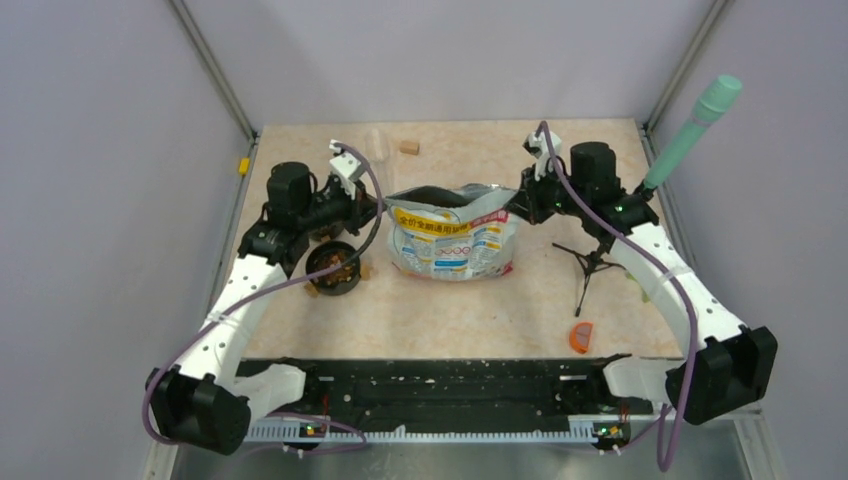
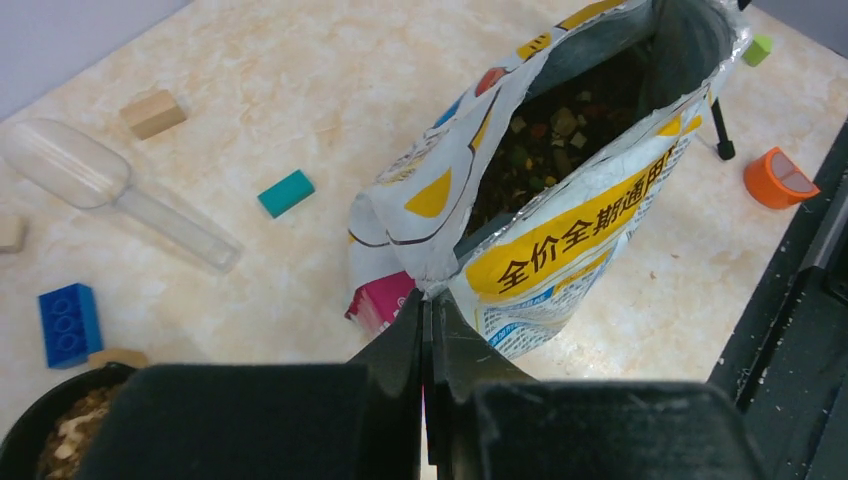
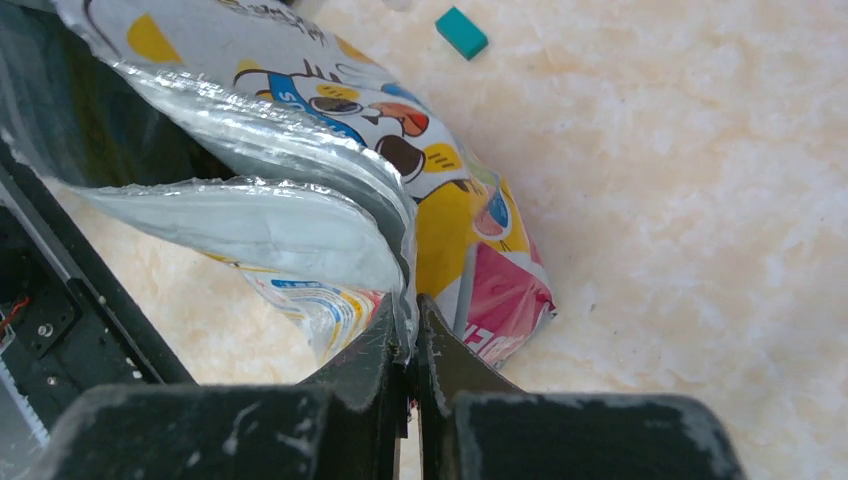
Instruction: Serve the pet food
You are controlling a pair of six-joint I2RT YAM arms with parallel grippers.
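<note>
We pinch the glossy yellow-and-magenta cartoon-cat bag [image 2: 560, 250] by opposite rim edges, left gripper [image 2: 428, 308] and right gripper [image 3: 410, 335] both clamped; small brown kibble [image 2: 555, 140] lies inside, between them

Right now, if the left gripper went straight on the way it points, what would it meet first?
The bag itself. The left gripper is shut on its near edge, so going on would push into the foil at once, probably crumpling it toward the pet food inside.

Bowl [image 2: 22, 425] left of the left gripper [image 2: 428, 303] cut off at the corner; bag's [image 2: 560, 255] far rim beyond it cropped.
</note>
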